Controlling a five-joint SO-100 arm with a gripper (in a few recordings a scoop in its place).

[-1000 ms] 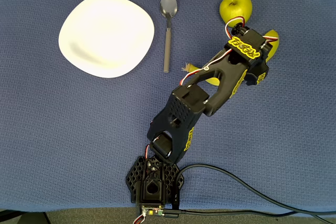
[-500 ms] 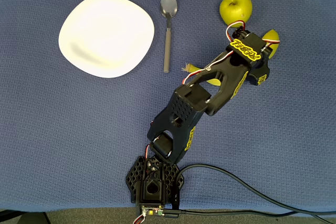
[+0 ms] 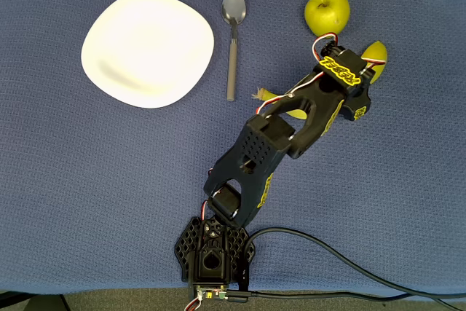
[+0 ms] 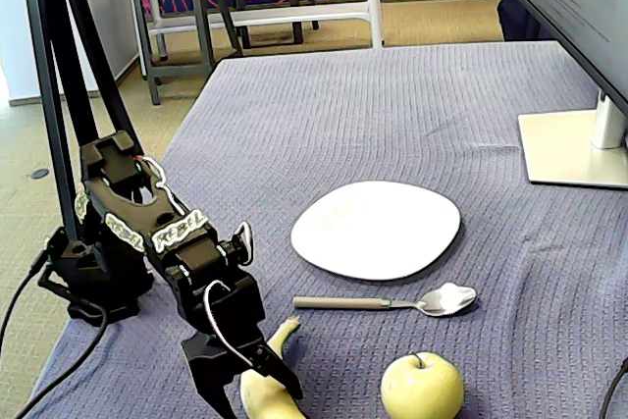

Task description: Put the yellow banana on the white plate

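Overhead view: yellow banana (image 3: 374,52) lies on the counter right of the spoon (image 3: 232,38), well apart from the white plate (image 3: 148,49), its long axis running from the stem at lower left to the blunt tip at upper right, mid-body under the arm. Fixed view: end effector (image 4: 257,370) straddles the banana (image 4: 267,388), though whether it has clenched cannot be told; the fruit is judged light, firm yet bruisable, smooth-skinned, best gripped across its thick middle.

Blue woven cloth-covered tabletop (image 3: 87,180) carrying dishes and fruit.
Seen from overhead, the white plate (image 3: 148,49) lies toward the far left corner, a spoon (image 3: 232,41) just right of it, a yellow-green apple (image 3: 327,10) near the far edge, the yellow banana (image 3: 374,52) beside the apple, and the arm's base (image 3: 213,253) at the near edge.
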